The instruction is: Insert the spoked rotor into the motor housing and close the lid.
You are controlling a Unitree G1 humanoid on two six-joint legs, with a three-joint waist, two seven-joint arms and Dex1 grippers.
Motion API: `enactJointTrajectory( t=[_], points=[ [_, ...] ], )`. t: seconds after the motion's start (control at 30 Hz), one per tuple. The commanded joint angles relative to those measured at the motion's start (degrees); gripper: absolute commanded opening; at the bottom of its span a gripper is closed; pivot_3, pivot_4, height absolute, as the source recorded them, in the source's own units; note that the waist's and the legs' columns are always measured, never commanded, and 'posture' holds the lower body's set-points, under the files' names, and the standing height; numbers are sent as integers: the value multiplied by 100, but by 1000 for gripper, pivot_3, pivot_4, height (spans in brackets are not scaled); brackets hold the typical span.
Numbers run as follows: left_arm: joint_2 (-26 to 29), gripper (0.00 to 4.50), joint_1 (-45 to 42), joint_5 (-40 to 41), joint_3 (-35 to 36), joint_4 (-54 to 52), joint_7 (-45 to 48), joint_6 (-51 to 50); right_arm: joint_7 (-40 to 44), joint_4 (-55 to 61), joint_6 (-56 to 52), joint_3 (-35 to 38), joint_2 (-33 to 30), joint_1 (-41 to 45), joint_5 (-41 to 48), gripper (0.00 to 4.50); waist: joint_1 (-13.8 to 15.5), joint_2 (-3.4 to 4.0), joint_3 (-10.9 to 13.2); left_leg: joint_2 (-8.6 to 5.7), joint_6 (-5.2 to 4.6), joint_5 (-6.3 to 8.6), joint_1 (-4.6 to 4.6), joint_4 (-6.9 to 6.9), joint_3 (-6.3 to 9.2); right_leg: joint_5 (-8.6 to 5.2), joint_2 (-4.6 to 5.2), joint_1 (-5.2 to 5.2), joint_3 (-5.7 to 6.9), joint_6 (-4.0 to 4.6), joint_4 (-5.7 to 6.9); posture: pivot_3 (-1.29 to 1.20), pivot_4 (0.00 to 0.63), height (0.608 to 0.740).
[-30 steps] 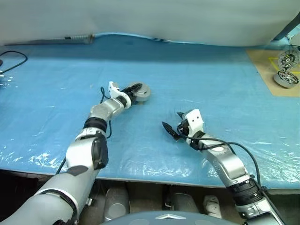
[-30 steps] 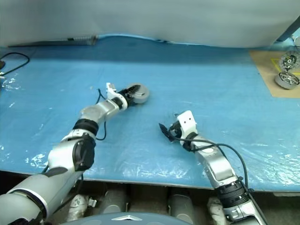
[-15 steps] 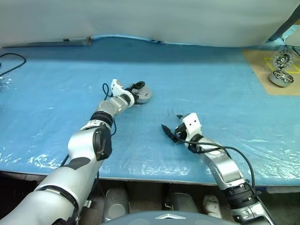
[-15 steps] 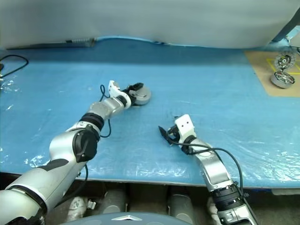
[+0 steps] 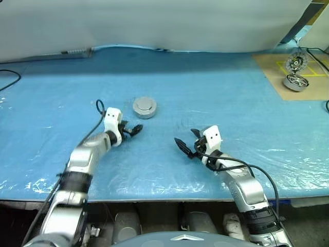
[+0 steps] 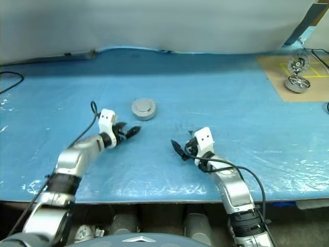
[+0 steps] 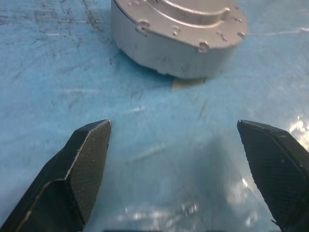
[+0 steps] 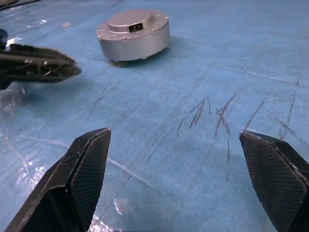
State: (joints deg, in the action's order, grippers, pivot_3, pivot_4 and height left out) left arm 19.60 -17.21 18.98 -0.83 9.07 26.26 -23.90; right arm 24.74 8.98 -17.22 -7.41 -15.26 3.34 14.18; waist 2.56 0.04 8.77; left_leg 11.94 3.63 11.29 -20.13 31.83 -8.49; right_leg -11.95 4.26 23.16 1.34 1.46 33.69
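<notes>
The housing [image 5: 144,107] sits closed on the blue mat [image 5: 216,92], lid [image 8: 133,21] on top, plain grey with a raised hub and a small dark slot showing in the right wrist view. It stands flat, alone, nothing touching it. A small scrap [image 7: 186,84] pokes out from under its near edge in the left wrist view.

Left gripper [image 5: 132,129] is just beside the housing, on the near left side, fingers spread wide and empty, tips pointing toward it but clear of it. Right gripper [image 5: 186,143] hovers further off on the near right, also spread wide, nothing between its fingers [image 8: 82,169], angled toward the housing across scratched mat.

Far off at the right back corner, on a tan board [image 5: 303,82], stand two shiny spoked units [image 5: 294,81], well apart from everything else. A black cable [image 5: 9,82] loops at the left edge of the mat.
</notes>
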Motion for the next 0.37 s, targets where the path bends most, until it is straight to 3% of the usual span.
enactJointTrajectory(
  t=[0.03,0.17,0.37],
  points=[
    [-120,4487,461,-446,-33,-372,-93,1140,-30,312,543,84,59,-127,-131,4500,0,-2,2,-1,0,0,-5,0,0,-1,0,11,0,-1,-2,0,150,740],
    [-303,4487,862,-712,-90,-603,-75,2112,31,214,758,37,50,-179,-233,4500,7,-19,11,-1,0,0,-29,-3,1,2,0,36,3,4,-7,0,150,740],
    [-490,4487,1111,-679,-89,-825,31,2418,57,162,838,-5,96,-194,-313,4500,2,-20,12,-1,3,-2,-90,-3,1,20,-2,92,3,33,-3,0,150,740]
  ],
)
